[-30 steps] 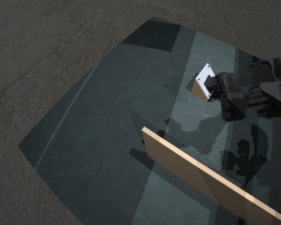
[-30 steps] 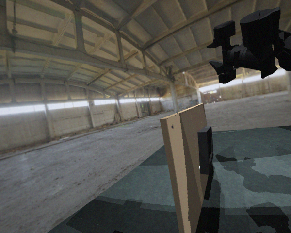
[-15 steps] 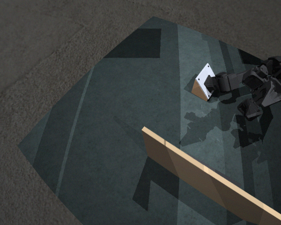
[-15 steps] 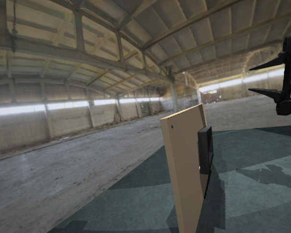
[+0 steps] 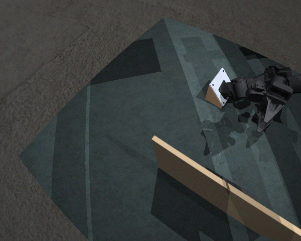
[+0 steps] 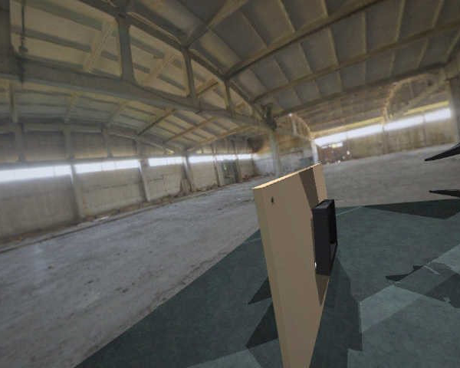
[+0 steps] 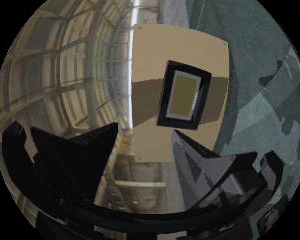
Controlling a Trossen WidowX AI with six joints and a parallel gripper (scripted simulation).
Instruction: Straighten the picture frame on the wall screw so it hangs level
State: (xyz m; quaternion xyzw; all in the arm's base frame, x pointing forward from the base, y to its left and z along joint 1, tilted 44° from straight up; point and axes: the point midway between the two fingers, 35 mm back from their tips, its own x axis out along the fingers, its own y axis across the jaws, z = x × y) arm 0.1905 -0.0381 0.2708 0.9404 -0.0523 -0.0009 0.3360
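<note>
The black picture frame (image 6: 322, 241) (image 7: 166, 94) hangs against the wooden board (image 5: 192, 176) (image 6: 291, 257) (image 7: 150, 52). In the wrist view, where the board's top edge is at the left, the frame is tilted: the end of its top side nearer the image bottom is closer to that edge. Facing the board, its left side is higher. The screw and notched strip are hidden behind the frame. In the top view the frame is hidden by the board. My gripper (image 5: 262, 126) (image 6: 428, 175) (image 7: 145, 130) is open and empty, away from the frame, its fingers pointing toward the board.
A wooden wedge block (image 5: 213, 96) with a white plate (image 5: 221, 76) stands beside the arm in the top view, partly covered by it. The board stands upright on the dark green table top (image 5: 119, 111) (image 6: 206, 300). Shadows fall across the board and table.
</note>
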